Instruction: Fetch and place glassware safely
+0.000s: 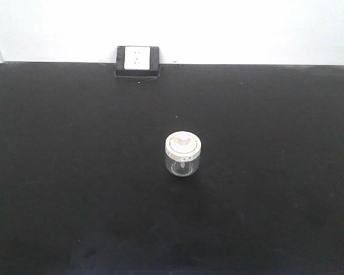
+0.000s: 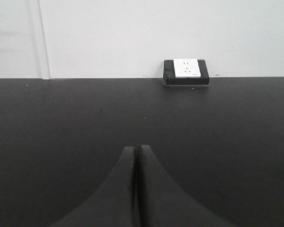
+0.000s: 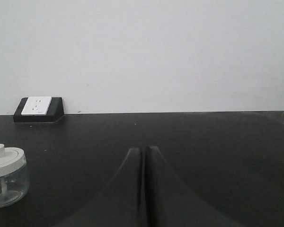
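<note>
- Standing upright near the middle of the black tabletop (image 1: 57, 200): the glass jar (image 1: 183, 154), cream lid (image 1: 183, 144) on, well apart from the wall socket (image 1: 137, 59) at the back edge.
- Best approached by the right gripper (image 3: 143, 150), the jar showing low at the left of its wrist view (image 3: 7, 182); not in the left wrist view at all.
- Needs fingers spread first, then a level side-on grasp around the glass body below the lid, gentle squeeze, straight lift.
- Right gripper: fingers pressed together, empty, touching nothing.
- Left gripper (image 2: 135, 149): likewise closed up, empty.
</note>
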{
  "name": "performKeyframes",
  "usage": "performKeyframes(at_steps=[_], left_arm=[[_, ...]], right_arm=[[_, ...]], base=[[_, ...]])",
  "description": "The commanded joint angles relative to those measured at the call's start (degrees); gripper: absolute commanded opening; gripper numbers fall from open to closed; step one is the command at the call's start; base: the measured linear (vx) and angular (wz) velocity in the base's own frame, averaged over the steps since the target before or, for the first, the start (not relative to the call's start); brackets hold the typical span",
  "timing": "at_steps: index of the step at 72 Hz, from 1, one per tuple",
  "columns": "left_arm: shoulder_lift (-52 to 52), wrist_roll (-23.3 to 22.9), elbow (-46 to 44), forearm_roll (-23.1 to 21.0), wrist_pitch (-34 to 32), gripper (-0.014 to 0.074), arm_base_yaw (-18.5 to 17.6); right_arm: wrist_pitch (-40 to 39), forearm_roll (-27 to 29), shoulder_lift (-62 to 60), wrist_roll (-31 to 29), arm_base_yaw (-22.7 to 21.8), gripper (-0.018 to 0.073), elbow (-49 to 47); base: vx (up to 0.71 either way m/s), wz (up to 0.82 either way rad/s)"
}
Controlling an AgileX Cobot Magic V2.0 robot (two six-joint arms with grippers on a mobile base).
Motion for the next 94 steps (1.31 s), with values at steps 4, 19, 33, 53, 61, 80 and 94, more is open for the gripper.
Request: performKeyframes(at_steps=[4, 19, 33, 53, 61, 80, 94], left_arm=[[-0.67, -0.35, 1.48, -0.57, -3.86, -0.0007, -0.02], [-0.67, -0.35, 1.48, -0.57, -3.86, -0.0007, -0.02], [-0.67, -0.35, 1.48, -0.57, -3.86, -0.0007, -0.02], [-0.67, -0.35, 1.48, -0.57, -3.86, -0.0007, -0.02], [-0.67, -0.35, 1.48, -0.57, -3.86, -0.0007, -0.02], [-0.67, -0.35, 1.48, -0.57, -3.86, -0.0007, -0.02], [-0.67, -0.35, 1.48, -0.57, -3.86, -0.0007, -0.02]], right_arm=[[-3.91, -0.54, -0.7, -0.12, -0.23, -0.0003, 1.23], [-1.67, -0.98, -0.7, -0.12, -0.23, -0.0003, 1.23], [-1.28, -1.1, -0.7, -0.12, -0.23, -0.0003, 1.23], [-1.28, -1.16, -0.7, -0.12, -0.23, -0.0003, 1.23], [-1.28, -1.16, -0.7, -0.12, -0.23, -0.0003, 1.23], [-1.28, -1.16, -0.7, -0.12, -0.23, -0.0003, 1.23], [-1.28, -1.16, -0.7, -0.12, -0.23, -0.0003, 1.23]], base=[[0.0, 0.0], [0.0, 0.0], [0.0, 0.0], [0.0, 0.0], [0.0, 0.0], [0.0, 0.0], [0.0, 0.0]])
